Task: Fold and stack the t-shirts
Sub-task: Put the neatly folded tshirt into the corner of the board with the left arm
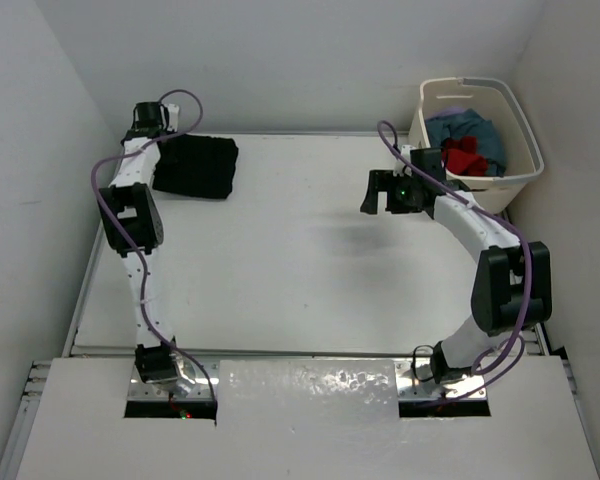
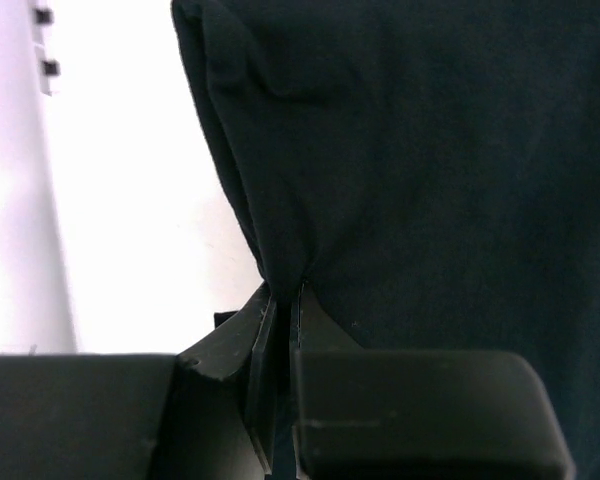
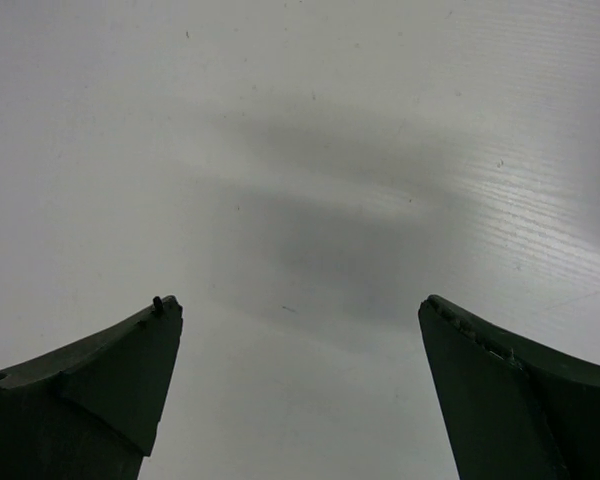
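Note:
A folded black t-shirt [image 1: 196,166] lies at the table's far left corner. My left gripper [image 1: 160,140] is at its left edge and is shut on a pinch of the black cloth [image 2: 400,180], which fills most of the left wrist view. The left gripper [image 2: 285,292] has its jaws pressed together on the fabric. A teal-blue t-shirt [image 1: 470,130] and a bright red t-shirt [image 1: 464,155] sit crumpled in the basket. My right gripper [image 1: 385,192] hovers above the bare table left of the basket. In its wrist view the right gripper [image 3: 300,310] is wide open with nothing between its fingers.
A cream plastic laundry basket [image 1: 518,178] stands at the far right corner against the wall. White walls close in the table on the left, back and right. The arm bases sit at the near edge, with a shiny plate [image 1: 310,385] between them.

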Controlling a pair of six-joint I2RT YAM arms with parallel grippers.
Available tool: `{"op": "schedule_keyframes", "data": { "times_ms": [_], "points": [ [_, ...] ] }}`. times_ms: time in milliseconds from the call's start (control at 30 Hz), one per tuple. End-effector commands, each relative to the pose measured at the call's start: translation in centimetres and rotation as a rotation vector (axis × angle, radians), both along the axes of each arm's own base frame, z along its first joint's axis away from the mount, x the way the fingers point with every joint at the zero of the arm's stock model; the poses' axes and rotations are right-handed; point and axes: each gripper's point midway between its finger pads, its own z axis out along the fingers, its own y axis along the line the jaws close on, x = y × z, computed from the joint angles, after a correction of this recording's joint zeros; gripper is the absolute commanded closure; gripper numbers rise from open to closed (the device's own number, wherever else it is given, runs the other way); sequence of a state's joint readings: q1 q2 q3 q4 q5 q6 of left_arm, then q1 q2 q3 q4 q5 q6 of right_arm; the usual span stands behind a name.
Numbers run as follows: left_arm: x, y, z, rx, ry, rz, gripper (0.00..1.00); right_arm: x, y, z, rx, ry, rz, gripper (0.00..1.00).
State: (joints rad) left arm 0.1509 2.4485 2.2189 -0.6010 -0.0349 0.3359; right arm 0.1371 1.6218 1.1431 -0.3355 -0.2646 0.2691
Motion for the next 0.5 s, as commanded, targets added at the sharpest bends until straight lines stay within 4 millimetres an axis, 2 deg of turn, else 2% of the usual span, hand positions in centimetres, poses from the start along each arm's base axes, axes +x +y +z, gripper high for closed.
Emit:
{"op": "schedule_keyframes", "data": {
  "times_ms": [0,33,67,133,233,333,467],
  "points": [
    [3.2,3.1,3.7,0.100,-0.158,0.020,1.00,0.7,-0.4,0.7,-0.011,-0.010,-0.031,0.01],
    [3.5,3.4,3.1,0.100,-0.160,0.024,1.00,0.7,-0.4,0.6,-0.007,-0.005,-0.039,0.01],
    [4.0,3.9,3.7,0.106,-0.184,0.025,1.00,0.9,-0.3,0.5,-0.004,-0.002,-0.040,0.01],
    [4.4,4.6,3.2,0.120,-0.193,0.020,1.00,1.1,-0.2,0.5,0.000,0.007,-0.046,0.01],
    [4.6,5.8,2.3,0.137,-0.193,0.038,1.00,1.1,-0.1,0.6,0.006,0.022,-0.046,0.01],
    [4.4,8.3,1.7,0.160,-0.200,0.092,1.00,1.0,0.1,0.8,0.017,0.022,-0.048,0.01],
    [4.4,9.7,1.1,0.153,-0.208,0.130,1.00,0.9,0.2,1.1,0.029,0.027,-0.052,0.01]
  ]
}}
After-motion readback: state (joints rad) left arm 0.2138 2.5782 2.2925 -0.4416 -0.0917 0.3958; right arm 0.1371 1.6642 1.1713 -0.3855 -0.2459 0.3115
